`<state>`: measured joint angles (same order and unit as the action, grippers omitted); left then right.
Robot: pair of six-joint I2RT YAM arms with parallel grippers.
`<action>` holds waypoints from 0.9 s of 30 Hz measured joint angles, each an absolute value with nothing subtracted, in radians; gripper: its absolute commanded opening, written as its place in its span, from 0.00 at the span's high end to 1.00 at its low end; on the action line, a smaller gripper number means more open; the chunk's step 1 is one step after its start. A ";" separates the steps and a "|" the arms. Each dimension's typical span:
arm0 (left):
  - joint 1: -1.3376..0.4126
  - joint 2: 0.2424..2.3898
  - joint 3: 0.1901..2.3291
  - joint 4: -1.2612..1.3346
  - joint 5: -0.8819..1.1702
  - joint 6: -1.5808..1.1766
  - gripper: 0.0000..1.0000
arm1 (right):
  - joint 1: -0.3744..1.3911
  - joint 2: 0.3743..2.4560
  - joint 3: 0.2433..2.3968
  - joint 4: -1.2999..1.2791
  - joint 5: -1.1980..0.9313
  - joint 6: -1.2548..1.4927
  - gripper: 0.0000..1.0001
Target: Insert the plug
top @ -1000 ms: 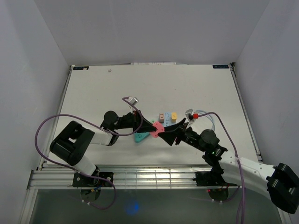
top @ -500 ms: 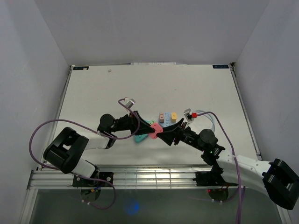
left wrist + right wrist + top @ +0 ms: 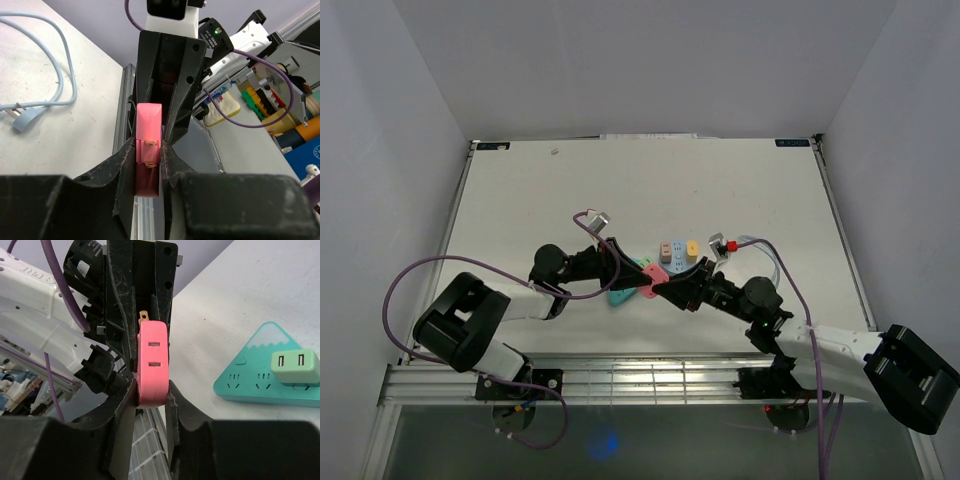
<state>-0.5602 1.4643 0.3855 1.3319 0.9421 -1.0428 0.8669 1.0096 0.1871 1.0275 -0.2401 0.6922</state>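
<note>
Your left gripper (image 3: 148,150) is clamped tight on the pink plug (image 3: 149,122), its fingers at the end with the brass prongs. Your right gripper (image 3: 151,387) faces it head-on, with its jaws narrowed against both sides of the plug's other end, so both arms hold it. In the top view the plug sits a little toward 6 o'clock from the middle of the table (image 3: 520,200). The teal power strip (image 3: 260,380) lies just beside it at 8 o'clock, a green adapter (image 3: 295,366) plugged into it. A pale blue cable (image 3: 60,75) lies at 3 o'clock.
</note>
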 measured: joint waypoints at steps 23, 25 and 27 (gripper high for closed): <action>-0.508 1.413 0.290 1.335 0.843 -1.047 0.02 | 0.869 0.838 0.171 0.834 -0.173 0.684 0.92; -0.477 1.362 0.255 1.335 0.803 -1.044 0.02 | 0.869 0.807 0.183 0.748 -0.147 0.666 0.92; -0.449 1.296 0.213 1.335 0.749 -1.036 0.02 | 0.869 0.776 0.196 0.667 -0.123 0.646 0.92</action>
<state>-0.4488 1.2961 0.2131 1.3354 0.7486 -1.0363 0.8688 0.7765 0.1959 0.6674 -0.1230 0.6460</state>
